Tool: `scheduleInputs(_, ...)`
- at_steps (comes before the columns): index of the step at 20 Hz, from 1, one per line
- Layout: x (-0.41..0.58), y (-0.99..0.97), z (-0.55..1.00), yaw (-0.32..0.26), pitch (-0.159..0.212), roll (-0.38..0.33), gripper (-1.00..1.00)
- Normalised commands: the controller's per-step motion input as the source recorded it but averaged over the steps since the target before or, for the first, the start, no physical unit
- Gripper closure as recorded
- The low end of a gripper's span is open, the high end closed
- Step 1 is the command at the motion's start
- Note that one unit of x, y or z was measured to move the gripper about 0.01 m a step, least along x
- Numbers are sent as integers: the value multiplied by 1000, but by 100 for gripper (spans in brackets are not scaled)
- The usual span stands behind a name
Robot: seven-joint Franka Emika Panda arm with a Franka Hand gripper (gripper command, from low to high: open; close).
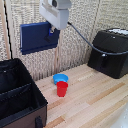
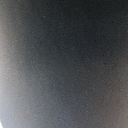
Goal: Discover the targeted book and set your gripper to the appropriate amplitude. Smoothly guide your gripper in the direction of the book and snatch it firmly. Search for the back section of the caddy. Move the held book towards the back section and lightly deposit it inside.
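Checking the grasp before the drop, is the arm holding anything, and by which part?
Yes: the white gripper holds the thin navy-blue rectangular book by its edge on the exterior view's right, lifted off the table.

Navy book (image 1: 39, 37) held aloft, flat face showing, above caddy (image 1: 20, 95).

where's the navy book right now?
In the exterior view, the thin dark navy-blue hardcover book hangs in the air at upper left, held at its right edge by the white gripper, above the black soft-sided caddy.
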Motion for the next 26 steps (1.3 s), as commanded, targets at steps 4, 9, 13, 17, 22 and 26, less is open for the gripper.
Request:
scheduleInputs(4,124,808,432,-66,22,3,100)
scheduleInputs(9,147,764,526,-58,32,42,100)
scheduleInputs(13,213,749,609,-55,32,64,100)
scheduleInputs(17,249,731,639,-42,54,89,100)
scheduleInputs(22,308,714,603,-47,67,103,100)
scheduleInputs(26,436,661,530,-53,105,114,100)
